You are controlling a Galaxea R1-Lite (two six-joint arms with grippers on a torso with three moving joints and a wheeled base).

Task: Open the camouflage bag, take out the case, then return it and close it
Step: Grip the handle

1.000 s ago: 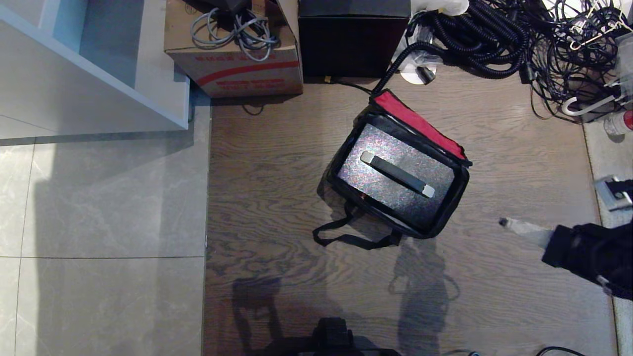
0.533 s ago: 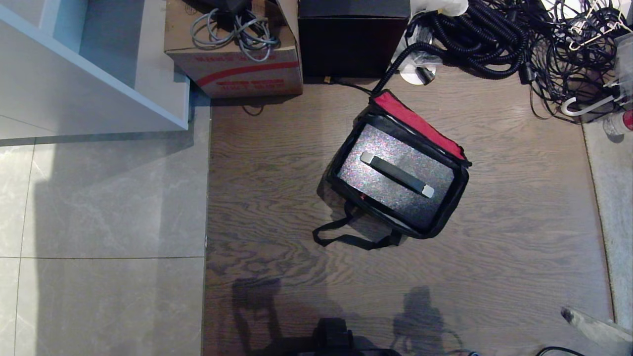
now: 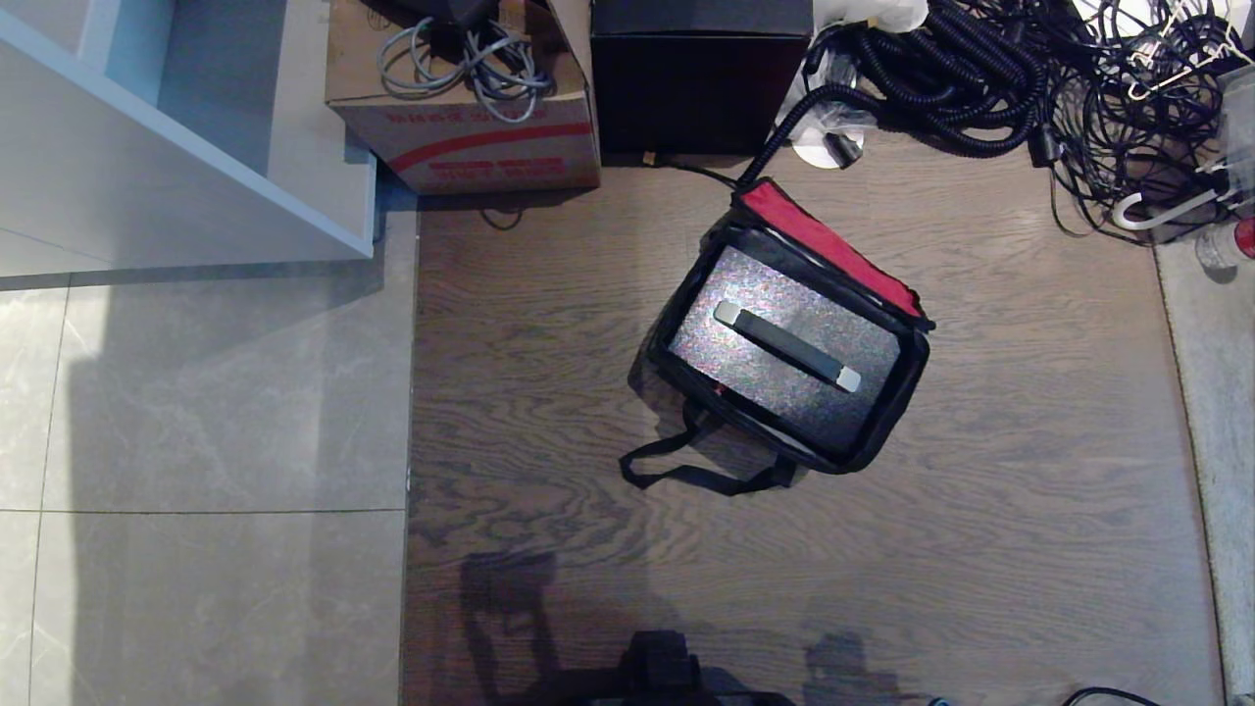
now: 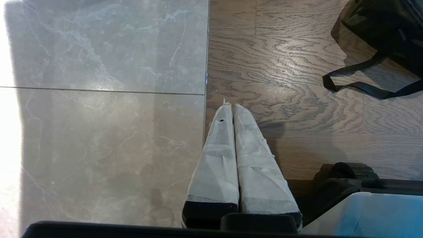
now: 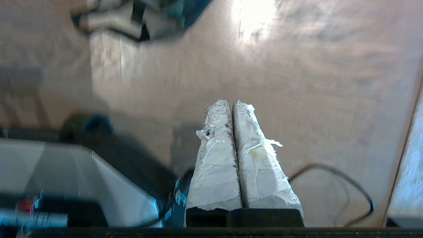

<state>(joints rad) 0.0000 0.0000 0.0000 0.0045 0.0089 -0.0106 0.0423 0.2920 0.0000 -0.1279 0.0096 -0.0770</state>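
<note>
Nearest the robot, low by its base, the left gripper (image 4: 233, 107) hangs over the seam between grey tile and wood floor (image 3: 549, 392), fingers pressed together on nothing; the right gripper (image 5: 231, 103) is likewise closed and empty above the wood, and neither arm shows in the head view. Farther out on the wood lies the camouflage bag (image 3: 882, 431), lid thrown back with its red rim showing, the case (image 3: 745, 373) seated inside, handle up. Judging by that, either removal or closing is in hand; I cannot tell which. Next, a gripper must reach the bag. Its camouflage top is hidden behind the lid.
</note>
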